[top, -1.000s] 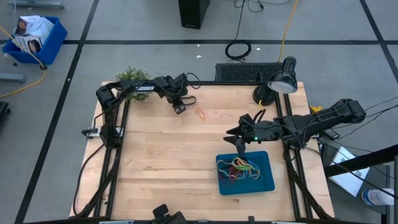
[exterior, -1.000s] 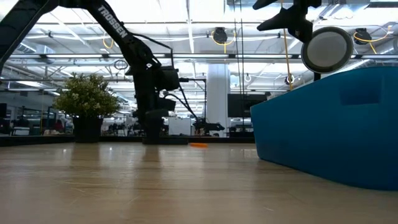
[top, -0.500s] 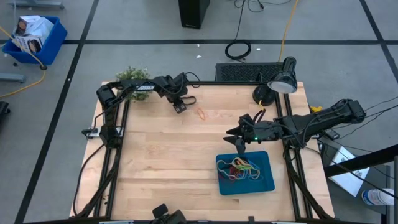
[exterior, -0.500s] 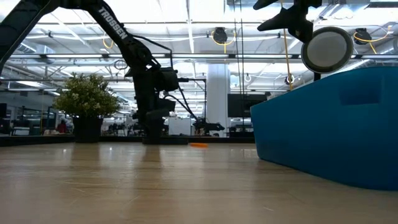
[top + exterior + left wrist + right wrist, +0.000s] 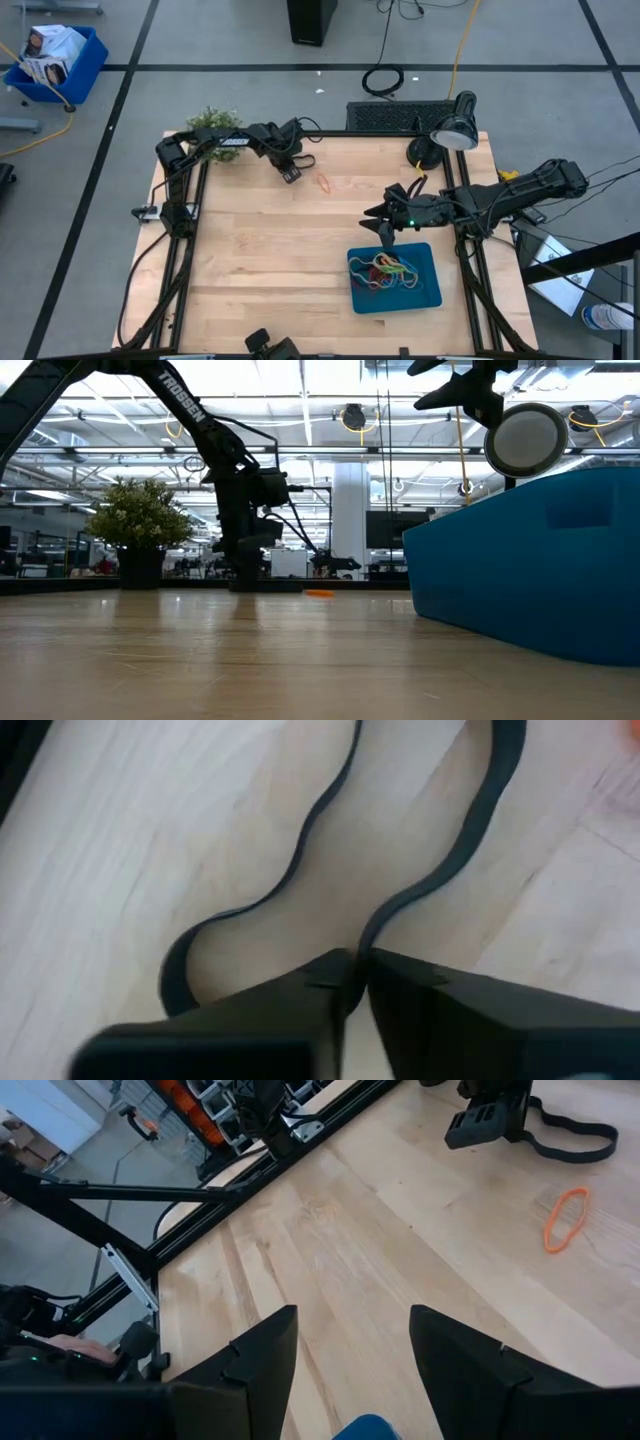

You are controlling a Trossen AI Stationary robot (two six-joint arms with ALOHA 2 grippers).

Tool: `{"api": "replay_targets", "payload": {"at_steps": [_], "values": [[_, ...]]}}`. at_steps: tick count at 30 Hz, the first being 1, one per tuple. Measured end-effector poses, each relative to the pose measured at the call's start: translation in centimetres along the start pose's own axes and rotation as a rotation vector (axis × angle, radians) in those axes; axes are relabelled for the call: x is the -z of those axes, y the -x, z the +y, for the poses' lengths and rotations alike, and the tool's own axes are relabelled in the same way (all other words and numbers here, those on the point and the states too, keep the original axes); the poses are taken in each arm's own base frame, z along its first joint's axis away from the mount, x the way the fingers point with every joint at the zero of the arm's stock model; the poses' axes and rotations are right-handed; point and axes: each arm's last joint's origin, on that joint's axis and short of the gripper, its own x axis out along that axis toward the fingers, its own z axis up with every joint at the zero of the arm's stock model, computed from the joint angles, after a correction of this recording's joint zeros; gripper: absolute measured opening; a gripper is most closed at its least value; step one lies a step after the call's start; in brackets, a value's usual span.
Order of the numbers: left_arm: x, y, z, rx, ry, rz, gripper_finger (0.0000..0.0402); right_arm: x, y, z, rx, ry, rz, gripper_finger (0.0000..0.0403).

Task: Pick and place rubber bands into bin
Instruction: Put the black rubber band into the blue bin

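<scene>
The left gripper (image 5: 289, 173) is down at the tabletop (image 5: 260, 260) near the far edge, toward the far left corner, well to the right of the small potted plant (image 5: 212, 122). Its two fingers (image 5: 300, 1010) are pressed together on a black rubber band (image 5: 300, 830), which lies flat on the wood in a wavy loop reaching away from the fingertips. In the low view the left arm stands over that same spot, the gripper (image 5: 245, 565) down close to the wood.

A little further along the far part of the tabletop, toward the middle, lies a single orange rubber band (image 5: 326, 183), clear of the gripper and of the black one. The right wrist view shows it (image 5: 566, 1220) as a thin oval just beside the black loop.

The right gripper (image 5: 386, 232) hangs over the far left corner of the bin (image 5: 428, 295), its fingers (image 5: 262, 1350) spread apart with nothing between them. The bin sits toward the near right part of the tabletop, near the near edge. Inside it is a tangled heap of rubber bands (image 5: 385, 270) in red, green, yellow and blue.

A black desk lamp (image 5: 445, 130) stands at the far right corner.
</scene>
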Motion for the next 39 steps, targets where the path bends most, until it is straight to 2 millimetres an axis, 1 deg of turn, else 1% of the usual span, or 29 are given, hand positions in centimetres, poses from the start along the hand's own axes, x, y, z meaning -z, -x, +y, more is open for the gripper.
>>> {"api": "replay_targets", "payload": {"at_steps": [2, 3, 7, 9, 13, 16, 19, 21, 25, 27, 31, 34, 39], "values": [[0.0, 0.0, 0.0, -0.002, 0.001, -0.001, 0.0018, 0.0, 0.0, 0.0, 0.000, 0.000, 0.000, 0.0191], [0.0, 0.0, 0.0, -0.004, 0.009, -0.001, 0.0010, 0.0, 0.0, 0.0, 0.000, 0.000, 0.000, 0.0190], [0.1, 0.0, 0.0, 0.003, 0.066, 0.006, 0.0016, 0.0, 0.0, 0.0, 0.000, 0.000, 0.000, 0.0188], [0.2, 0.0, -0.1, 0.039, 0.087, 0.024, 0.0018, 0.0, 0.0, 0.0, 0.000, 0.005, 0.001, 0.0189], [0.6, 0.2, -0.3, 0.125, 0.134, 0.061, 0.0006, 0.0, 0.0, 0.0, -0.009, 0.013, 0.009, 0.0191], [0.9, 0.4, -0.6, 0.183, 0.165, 0.092, 0.0013, 0.1, 0.0, 0.1, -0.040, 0.051, 0.038, 0.0191], [1.2, 0.7, -1.4, 0.229, 0.166, 0.122, 0.0016, 0.2, 0.0, 0.2, -0.061, 0.064, 0.056, 0.0188], [1.0, 1.3, -2.0, 0.250, 0.157, 0.101, 0.0010, 0.2, 0.0, 0.2, -0.073, 0.071, 0.068, 0.0188], [0.6, 3.6, -3.1, 0.263, 0.138, 0.017, 0.0009, 0.2, 0.0, 0.2, -0.080, 0.113, 0.073, 0.0191], [0.5, 5.2, -3.7, 0.269, 0.128, -0.035, 0.0013, 0.2, 0.0, 0.2, -0.081, 0.133, 0.073, 0.0192], [0.6, 9.1, -4.8, 0.293, 0.116, -0.146, 0.0006, 0.2, 0.0, 0.2, -0.081, 0.169, 0.071, 0.0189], [1.0, 12.2, -5.8, 0.321, 0.109, -0.248, 0.0009, 0.3, 0.0, 0.2, -0.080, 0.189, 0.071, 0.0188], [1.8, 17.6, -8.0, 0.434, 0.050, -0.457, 0.0006, 0.2, 0.0, 0.2, -0.081, 0.217, 0.067, 0.0191]]}}
